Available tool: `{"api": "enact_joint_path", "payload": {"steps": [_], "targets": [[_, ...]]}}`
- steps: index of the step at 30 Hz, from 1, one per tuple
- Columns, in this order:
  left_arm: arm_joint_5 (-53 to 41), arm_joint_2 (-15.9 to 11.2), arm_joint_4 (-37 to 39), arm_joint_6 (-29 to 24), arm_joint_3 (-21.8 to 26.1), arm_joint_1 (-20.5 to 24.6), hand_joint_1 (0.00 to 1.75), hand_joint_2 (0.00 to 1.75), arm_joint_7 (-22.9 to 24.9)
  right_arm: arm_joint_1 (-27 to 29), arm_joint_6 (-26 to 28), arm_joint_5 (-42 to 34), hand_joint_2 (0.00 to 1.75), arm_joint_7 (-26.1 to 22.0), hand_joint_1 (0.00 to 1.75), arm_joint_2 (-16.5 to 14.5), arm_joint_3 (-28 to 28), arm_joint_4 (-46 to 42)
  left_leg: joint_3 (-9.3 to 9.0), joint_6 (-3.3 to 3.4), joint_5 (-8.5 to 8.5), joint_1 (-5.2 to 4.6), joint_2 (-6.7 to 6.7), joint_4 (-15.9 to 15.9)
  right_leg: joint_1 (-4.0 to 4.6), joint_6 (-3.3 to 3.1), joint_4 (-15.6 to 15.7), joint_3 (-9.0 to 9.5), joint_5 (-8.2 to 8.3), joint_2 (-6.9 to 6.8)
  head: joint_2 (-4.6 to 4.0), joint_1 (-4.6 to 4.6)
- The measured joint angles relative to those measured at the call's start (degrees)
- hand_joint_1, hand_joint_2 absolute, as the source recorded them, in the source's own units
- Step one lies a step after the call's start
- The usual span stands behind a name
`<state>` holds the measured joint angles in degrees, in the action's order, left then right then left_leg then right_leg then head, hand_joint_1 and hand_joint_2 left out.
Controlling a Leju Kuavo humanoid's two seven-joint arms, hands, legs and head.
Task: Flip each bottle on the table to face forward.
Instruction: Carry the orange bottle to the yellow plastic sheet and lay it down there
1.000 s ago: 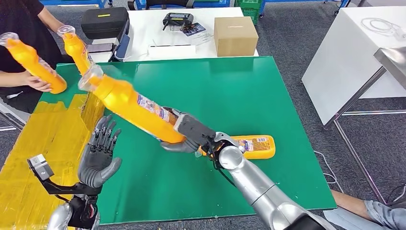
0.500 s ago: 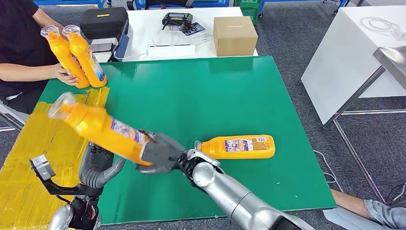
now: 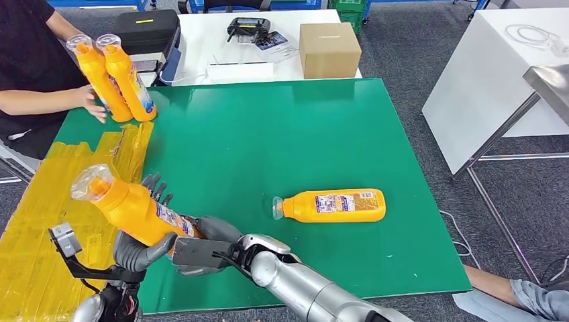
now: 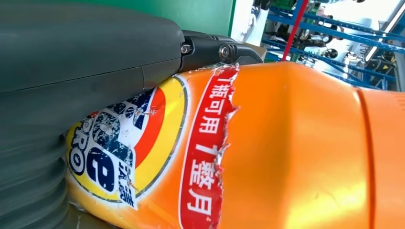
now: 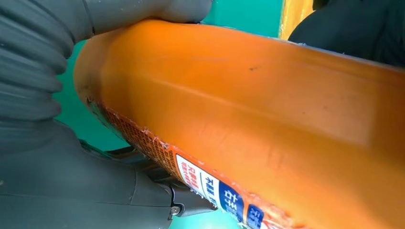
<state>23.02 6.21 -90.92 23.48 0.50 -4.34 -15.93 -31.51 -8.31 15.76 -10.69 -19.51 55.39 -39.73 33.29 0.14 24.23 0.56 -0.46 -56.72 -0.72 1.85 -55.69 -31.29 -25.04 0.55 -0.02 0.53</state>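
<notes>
- The right robot hand (image 3: 201, 249) is grasping the base end of an orange bottle (image 3: 131, 206), holding it above the near-left corner of the green counter (image 3: 282, 134).
- The bottle's long axis is tilting up and away to the left, cap end highest.
- The left robot hand (image 3: 142, 235) is cupping the bottle from behind, fingers apart and touching its body; I judge it is not yet gripping.
- A handover to the nearer left robot hand is looking likely.
- A second bottle (image 3: 332, 205) is lying on its side mid-counter, cap pointing left.
- A person's hand (image 3: 89, 100) is open beside two upright bottles (image 3: 114, 79) at the far-left corner.
</notes>
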Motion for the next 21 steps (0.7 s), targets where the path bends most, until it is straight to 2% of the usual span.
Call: {"api": "enact_joint_path", "payload": {"steps": [21], "targets": [[-1.03, 0.25, 0.08, -0.05, 0.14, 0.14, 1.75, 1.75, -1.14, -0.6, 0.89, -0.16, 1.75, -0.22, 1.75, -0.19, 0.23, 1.48, 0.0, 0.0, 0.0, 0.0, 0.0, 0.0, 0.0, 0.0, 0.0, -0.01, 0.0, 0.0, 0.0, 0.0]]}}
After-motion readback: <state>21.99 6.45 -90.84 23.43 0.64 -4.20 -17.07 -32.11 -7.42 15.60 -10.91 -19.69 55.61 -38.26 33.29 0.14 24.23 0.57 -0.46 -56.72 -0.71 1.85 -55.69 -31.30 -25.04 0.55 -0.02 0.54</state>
